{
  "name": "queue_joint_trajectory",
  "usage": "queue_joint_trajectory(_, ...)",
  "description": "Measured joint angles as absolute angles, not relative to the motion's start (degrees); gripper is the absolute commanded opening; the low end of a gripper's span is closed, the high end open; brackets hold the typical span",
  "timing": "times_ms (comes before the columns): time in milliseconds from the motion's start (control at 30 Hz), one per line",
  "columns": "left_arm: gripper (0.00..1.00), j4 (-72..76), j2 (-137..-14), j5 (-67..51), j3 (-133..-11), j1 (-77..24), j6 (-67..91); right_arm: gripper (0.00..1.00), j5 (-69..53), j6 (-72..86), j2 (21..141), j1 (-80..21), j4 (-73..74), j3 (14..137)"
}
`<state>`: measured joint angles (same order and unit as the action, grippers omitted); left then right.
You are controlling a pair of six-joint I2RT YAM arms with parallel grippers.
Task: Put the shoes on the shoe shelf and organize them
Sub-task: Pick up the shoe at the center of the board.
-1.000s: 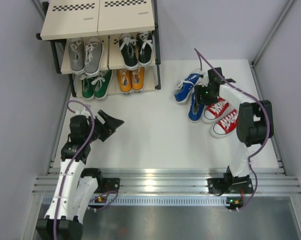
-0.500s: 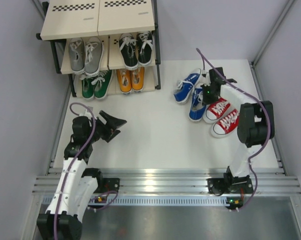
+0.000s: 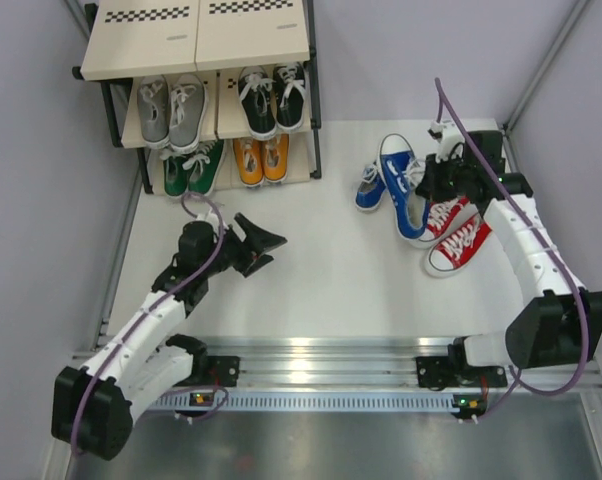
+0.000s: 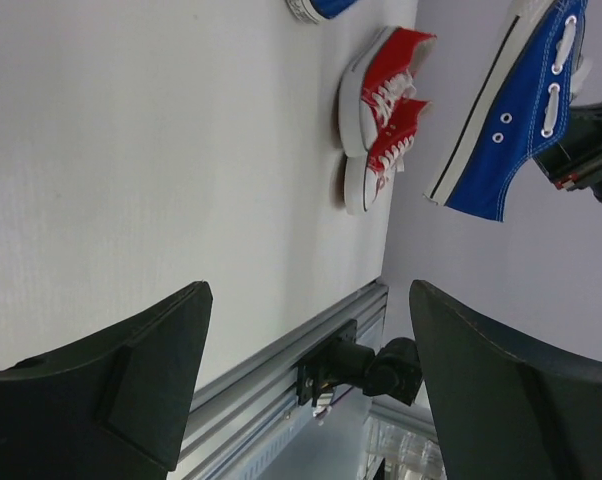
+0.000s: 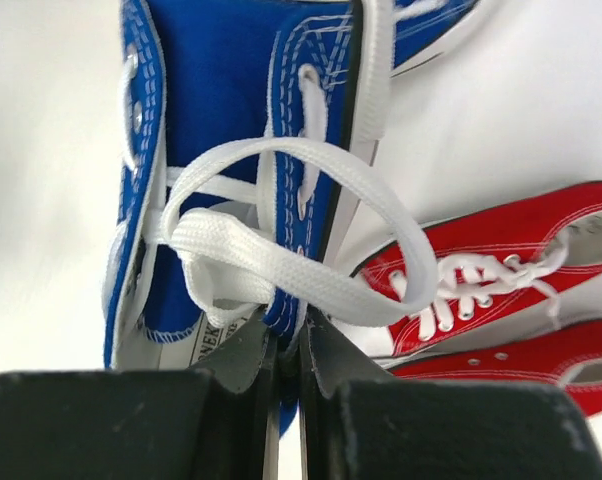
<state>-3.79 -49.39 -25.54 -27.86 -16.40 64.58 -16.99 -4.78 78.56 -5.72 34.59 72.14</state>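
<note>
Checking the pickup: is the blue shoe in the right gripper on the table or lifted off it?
Lifted: the blue shoe hangs clear of the table, right gripper shut on its upper.

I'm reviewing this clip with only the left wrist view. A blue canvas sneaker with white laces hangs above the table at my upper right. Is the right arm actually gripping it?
Observer: Yes. In the right wrist view the right pincer is shut on the edge of the blue canvas sneaker.
Operator: And its mate?
Observer: The second blue sneaker lies on the white table, just left of the lifted one.
Operator: What is on the shelf?
Observer: The three-tier beige-board shoe shelf holds a grey pair and a black pair on its middle tier, with a green pair and an orange pair below.
</note>
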Motion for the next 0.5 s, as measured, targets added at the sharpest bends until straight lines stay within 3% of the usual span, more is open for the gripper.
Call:
queue_joint_trajectory(200,0.86,6.0,-54.4,-22.3,-29.1,-26.2,64.7,0.0,-28.4,-12.3,77.8,-8.0,38.3,69.3)
queue_joint_trajectory(500,0.9,15.1,-60.1,-19.2,-31.6,-32.0,64.4,0.0,-40.1,-19.2,77.9,-24.0,43.3,68.6)
